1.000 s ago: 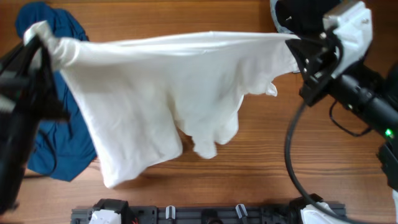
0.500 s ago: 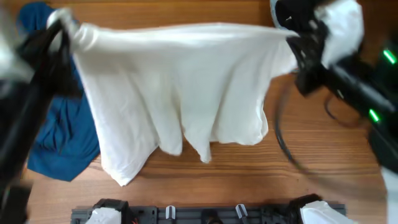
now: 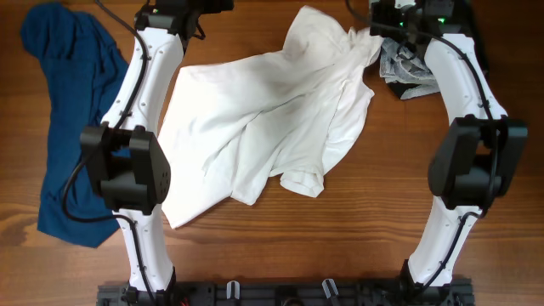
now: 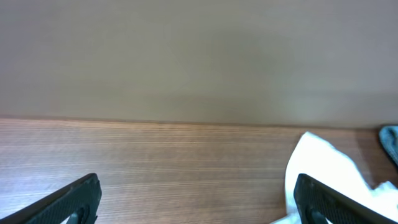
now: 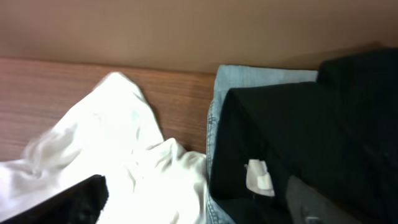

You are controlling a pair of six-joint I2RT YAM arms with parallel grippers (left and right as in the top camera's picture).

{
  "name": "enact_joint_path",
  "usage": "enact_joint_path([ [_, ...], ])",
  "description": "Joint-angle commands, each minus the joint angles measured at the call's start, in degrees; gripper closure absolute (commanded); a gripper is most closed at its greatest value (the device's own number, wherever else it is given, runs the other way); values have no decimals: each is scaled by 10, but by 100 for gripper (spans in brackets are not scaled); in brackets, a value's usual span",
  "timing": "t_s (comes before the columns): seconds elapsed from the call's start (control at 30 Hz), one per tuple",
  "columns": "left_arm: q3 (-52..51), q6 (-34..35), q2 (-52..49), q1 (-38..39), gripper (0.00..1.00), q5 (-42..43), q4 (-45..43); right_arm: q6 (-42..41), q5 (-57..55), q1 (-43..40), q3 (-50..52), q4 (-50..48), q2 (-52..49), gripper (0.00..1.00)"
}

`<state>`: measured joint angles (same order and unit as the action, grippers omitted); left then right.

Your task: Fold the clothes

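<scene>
Far left on the wooden table (image 3: 357, 246): dark blue shirt (image 3: 64, 127), rumpled, lying in a long heap. At the far edge, left gripper (image 4: 196, 193), fingers spread wide over bare wood, gripping nothing. Mid-table: white T-shirt (image 3: 255, 119), lying flat but loosely creased, one bunched corner reaching toward the back edge. Right gripper (image 5: 199, 199) likewise spread wide, holding nothing, above that corner and a black garment (image 5: 311, 124) lying on light blue denim (image 5: 261, 74).
</scene>
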<state>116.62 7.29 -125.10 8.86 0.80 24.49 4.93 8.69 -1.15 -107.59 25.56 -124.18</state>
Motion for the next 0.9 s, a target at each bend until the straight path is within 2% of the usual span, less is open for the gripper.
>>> enact_joint_path([
  [0.0, 14, -9, 79, -14, 0, -26, 63, -23, 54, 5, -6, 56, 90, 0],
  [0.13, 14, -9, 207, -25, 0, -25, 248, -24, 135, 6, -6, 190, 197, 0],
  [0.27, 14, -8, 230, -29, 0, -25, 418, -28, 157, 16, -3, 361, 217, 0],
  [0.37, -1, -9, 190, -36, 0, -26, 414, -35, 158, 25, 21, 397, 216, 0],
  [0.63, -3, -9, -22, -101, 2, -25, 344, -34, 151, 32, 59, 381, 215, 3],
  [0.67, -3, -9, -40, -106, 4, -25, 339, -34, 148, 32, 61, 379, 215, 4],
  [0.77, -3, -23, -79, -107, 20, -19, 324, -35, 138, 32, 61, 366, 214, 5],
  [0.87, -3, -26, -118, -107, 47, -14, 318, -35, 138, 32, 61, 358, 214, 6],
])
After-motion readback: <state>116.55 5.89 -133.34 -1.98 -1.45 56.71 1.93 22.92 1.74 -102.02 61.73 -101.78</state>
